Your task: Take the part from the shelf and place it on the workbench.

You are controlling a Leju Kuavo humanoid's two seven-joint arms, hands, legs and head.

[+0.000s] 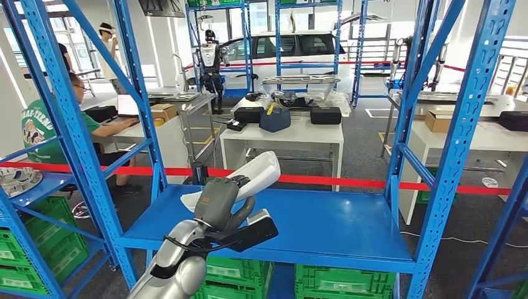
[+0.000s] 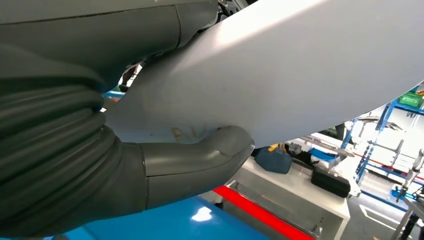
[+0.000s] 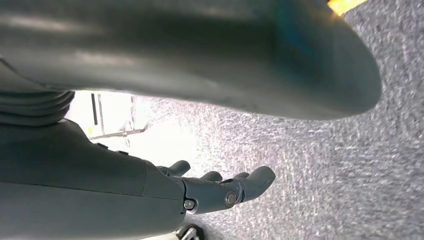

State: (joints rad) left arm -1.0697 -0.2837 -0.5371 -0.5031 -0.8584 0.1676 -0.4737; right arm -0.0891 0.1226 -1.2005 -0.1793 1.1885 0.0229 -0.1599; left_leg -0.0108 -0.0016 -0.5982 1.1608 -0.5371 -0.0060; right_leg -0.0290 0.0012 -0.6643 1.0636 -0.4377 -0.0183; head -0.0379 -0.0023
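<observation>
The white part [image 1: 240, 177] was held by the left hand [image 1: 218, 202] above the blue shelf [image 1: 324, 227], with its far end raised and pointing away from the robot. In the left wrist view, the thick thumb [image 2: 200, 160] was pressed against the pale underside of the part [image 2: 280, 75], and the rest of the hand was closed over it from the other side. Whether the near end was touching the shelf board could not be told from the head view.

The part appeared to be a long, curved shell of moulded plastic, so it was judged stiff and rather light. Its surface looked smooth and a little glossy (a slip in the hand is therefore possible). Since it was gripped near one end, the long free end may act as a lever and turn in the grasp; a hold closer to the middle would be judged safer.

The right hand [image 3: 220, 192] was hanging over grey carpet with its fingers loosely apart and nothing in them.

A white desk [image 1: 299, 134] stood behind the red tape [image 1: 348, 182].
</observation>
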